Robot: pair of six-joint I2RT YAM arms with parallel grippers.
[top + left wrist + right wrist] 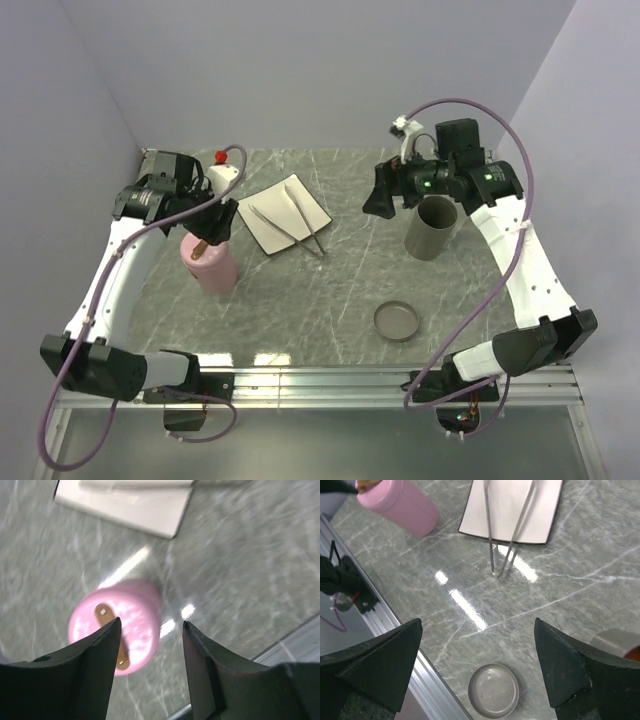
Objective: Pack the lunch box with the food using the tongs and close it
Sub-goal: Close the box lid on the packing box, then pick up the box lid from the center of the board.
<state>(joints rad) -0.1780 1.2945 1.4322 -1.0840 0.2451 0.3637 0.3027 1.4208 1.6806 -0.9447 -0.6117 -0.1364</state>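
Observation:
The pink cylindrical lunch box (212, 268) stands at the left with its lid on; a brown strap handle (102, 612) lies across the lid. My left gripper (208, 232) hovers just above that lid, open, with nothing between its fingers (152, 622). The silver tongs (290, 222) lie across the white square plate (310, 210), their joined end reaching past its near edge. No food shows on the plate. My right gripper (378, 203) hangs wide open and empty (478, 622) above the table's middle.
An open grey cylinder (432, 228) stands at the right; an orange patch (634, 654) shows by its rim. Its flat round grey lid (397, 321) lies near the front edge. A white part of my left arm shows at the back left.

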